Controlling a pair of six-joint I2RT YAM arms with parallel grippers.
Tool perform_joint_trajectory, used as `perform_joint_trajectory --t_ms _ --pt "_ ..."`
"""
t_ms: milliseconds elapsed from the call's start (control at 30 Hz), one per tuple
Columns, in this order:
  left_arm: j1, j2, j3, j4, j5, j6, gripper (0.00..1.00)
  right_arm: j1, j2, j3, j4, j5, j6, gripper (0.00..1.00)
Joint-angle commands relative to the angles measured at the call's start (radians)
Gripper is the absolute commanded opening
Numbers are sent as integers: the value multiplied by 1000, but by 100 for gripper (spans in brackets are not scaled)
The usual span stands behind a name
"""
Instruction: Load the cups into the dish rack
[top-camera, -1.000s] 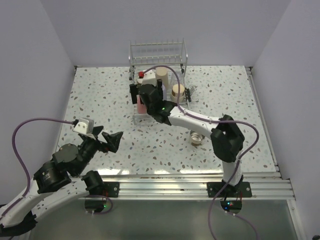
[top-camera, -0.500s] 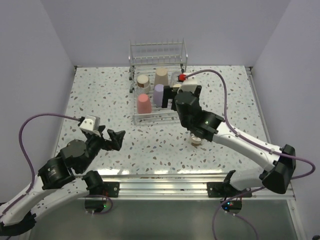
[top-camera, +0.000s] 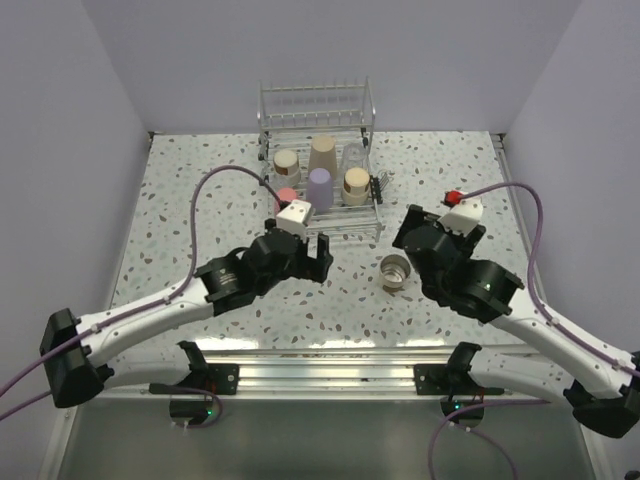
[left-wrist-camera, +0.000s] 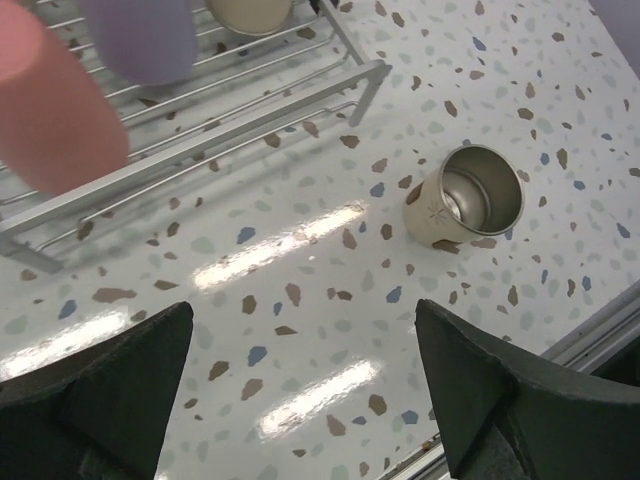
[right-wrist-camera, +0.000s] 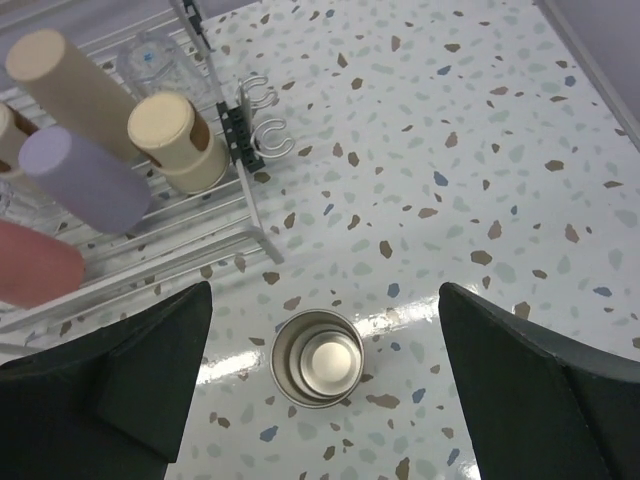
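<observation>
Loose cup: one metallic cup (right-wrist-camera: 317, 357) stands upright, mouth up, on the tabletop (top-camera: 190, 200). It is near the dish rack's front right corner and not touching the rack.
Loose cup interior: the right wrist view looks straight into the mouth and shows only the shiny inner bottom.
Loose cup marking: there is a small pale star-like mark on the side wall. It cannot be read as writing.
Dish rack (top-camera: 316, 100): a silver wire rack at the far middle of the tabletop, with its raised slotted rail at the back.
Rack contents, back row: a tan-based cup (top-camera: 287, 163), a taller beige cup (top-camera: 322, 155) and a clear cup (top-camera: 352, 155).
Rack contents, front row: a coral-pink cup (top-camera: 286, 197), a lavender cup (top-camera: 319, 185) and a second tan-based cup (top-camera: 356, 184).
Cup orientation in rack: the opaque cups sit base up. No labels are legible.
Rack side: wire hooks (right-wrist-camera: 262, 110) project from the right side.
Left hand (left-wrist-camera: 300, 400): the fingers are spread wide and grip nothing. It hangs over the tabletop by the rack's front edge, left of the loose cup.
Right hand (right-wrist-camera: 325, 420): the fingers are spread wide and grip nothing. It hangs just right of the loose cup, apart from it.
</observation>
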Motion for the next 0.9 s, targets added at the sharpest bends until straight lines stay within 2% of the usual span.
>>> perform_joint_trajectory --t_ms 0,67,167,333,733,800,867 --pt "-47 122 99 233 72 -39 95 2 -58 63 -188 132 144 98" --pt "-82 231 135 259 80 -36 92 2 -92 89 -260 158 199 98" --pt "-115 369 204 295 104 -32 82 2 -125 94 -302 172 235 98" --pt "-132 568 305 306 106 -50 79 4 -190 51 -305 163 253 98" --pt "-132 816 479 283 84 -49 77 2 -224 25 -310 131 256 98" --pt "-128 831 495 273 81 -47 73 2 -228 19 -307 129 255 98" --pt "-130 851 506 267 81 -41 64 2 -231 13 -307 129 255 98"
